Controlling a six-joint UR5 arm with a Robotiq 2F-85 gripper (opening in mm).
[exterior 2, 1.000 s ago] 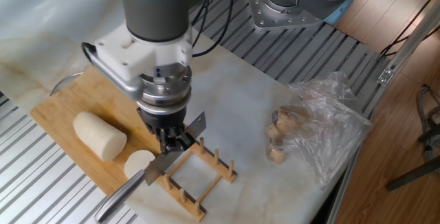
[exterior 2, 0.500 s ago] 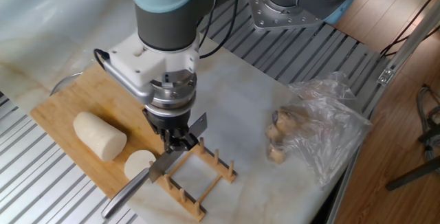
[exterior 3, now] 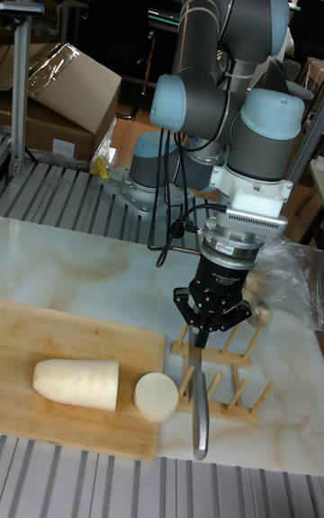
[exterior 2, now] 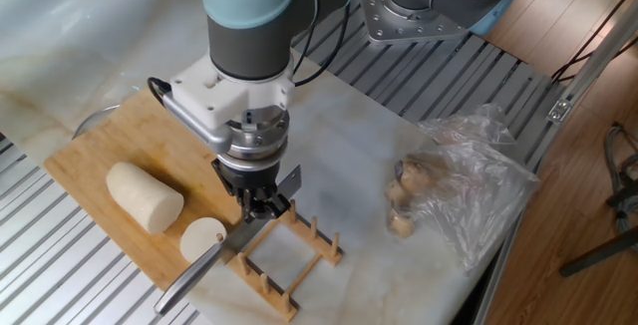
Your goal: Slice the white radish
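The claw (exterior 2: pixel 257 205) is clamped on a knife (exterior 2: pixel 224 253), gripping it partway along the blade, so the metal handle slants down toward the near edge of the bench (exterior 2: pixel 359 136) and the short blade points up and to the right. It hangs just over the left end of a wooden slotted rack (exterior 2: pixel 284 255), which probably serves as the knife's stand; being over it suggests the knife is either being drawn from it or put back, and I cannot tell which. The white radish (exterior 2: pixel 146 197) lies on its side on the cutting board (exterior 2: pixel 90 161), at the left, its long body well clear of the claw. One thick cut piece (exterior 2: pixel 202 238) stands on the board's near right corner, just beside the knife handle and close to the rack. That corner is crowded: board edge, cut piece, handle and rack pegs all sit near one another, so any swing of the handle could knock the piece off the board. There is open board on the far side of the radish and bare marble between the rack and the plastic bag (exterior 2: pixel 469 185) of brownish lumps at the right, which gives room to lift and turn the knife.
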